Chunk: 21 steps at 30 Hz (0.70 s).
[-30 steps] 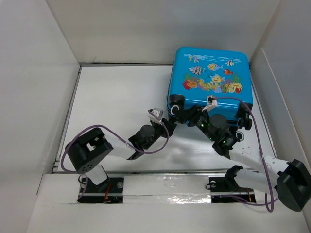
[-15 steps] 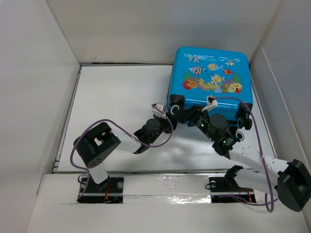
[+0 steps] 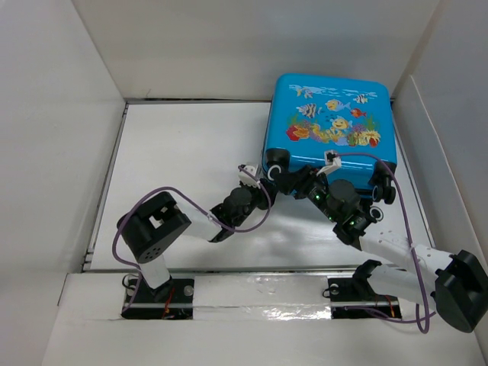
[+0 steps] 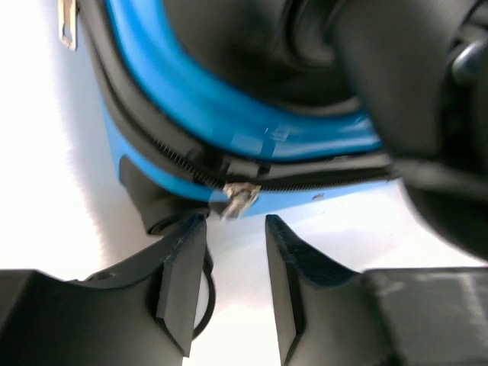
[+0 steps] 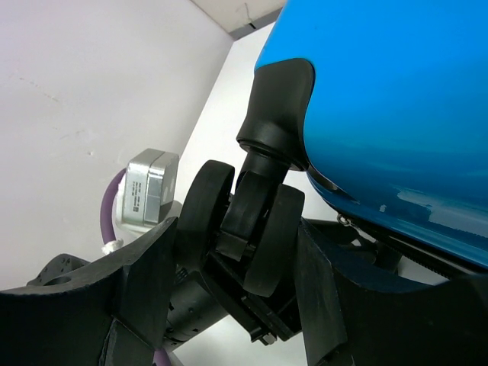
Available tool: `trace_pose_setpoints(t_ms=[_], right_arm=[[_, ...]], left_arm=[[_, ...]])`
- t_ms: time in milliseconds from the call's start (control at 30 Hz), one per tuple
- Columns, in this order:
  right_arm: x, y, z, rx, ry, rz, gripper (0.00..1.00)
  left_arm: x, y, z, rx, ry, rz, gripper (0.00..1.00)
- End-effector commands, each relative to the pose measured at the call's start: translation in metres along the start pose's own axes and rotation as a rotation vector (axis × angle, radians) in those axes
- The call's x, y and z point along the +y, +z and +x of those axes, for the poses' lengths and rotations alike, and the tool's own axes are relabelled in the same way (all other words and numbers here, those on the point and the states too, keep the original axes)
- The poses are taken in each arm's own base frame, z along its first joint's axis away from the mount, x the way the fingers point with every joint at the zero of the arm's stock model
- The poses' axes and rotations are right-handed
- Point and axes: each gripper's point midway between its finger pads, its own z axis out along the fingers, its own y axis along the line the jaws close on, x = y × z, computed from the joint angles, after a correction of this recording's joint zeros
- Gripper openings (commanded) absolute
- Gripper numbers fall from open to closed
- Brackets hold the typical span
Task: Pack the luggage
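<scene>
Presently, luggage (image 3: 328, 114) lying flat, left jaws parted before zipper pull (image 4: 239, 200), right jaws clamping wheel (image 5: 204, 217)

Luggage (image 3: 328, 122): bright blue shell printed with orange, yellow and striped fish over red and green coral; black zip, with a silver pull (image 4: 240, 200) just ahead of the black left gripper (image 4: 235, 229). Wheel (image 5: 206, 221), between the black fingers of the right gripper (image 5: 236, 232): black. Table (image 3: 183, 145) beneath both: white.
</scene>
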Motion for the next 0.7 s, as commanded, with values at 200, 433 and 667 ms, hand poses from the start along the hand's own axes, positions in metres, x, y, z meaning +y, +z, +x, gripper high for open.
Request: trace_pose_setpoints(t_ms=[200, 433, 667], right_arm=[[0.039, -0.003, -0.011, -0.023, -0.018, -0.164, 0.35], [0.039, -0.005, -0.013, -0.031, -0.021, -0.159, 0.35], [0.039, -0.004, -0.012, -0.027, -0.022, -0.159, 0.35]], left_arm=[[-0.001, -0.003, -0.018, -0.052, 0.024, -0.002, 0.38], [-0.010, 0.011, -0.027, -0.076, 0.042, 0.010, 0.39], [-0.012, 0.024, -0.035, -0.098, 0.051, -0.013, 0.36]])
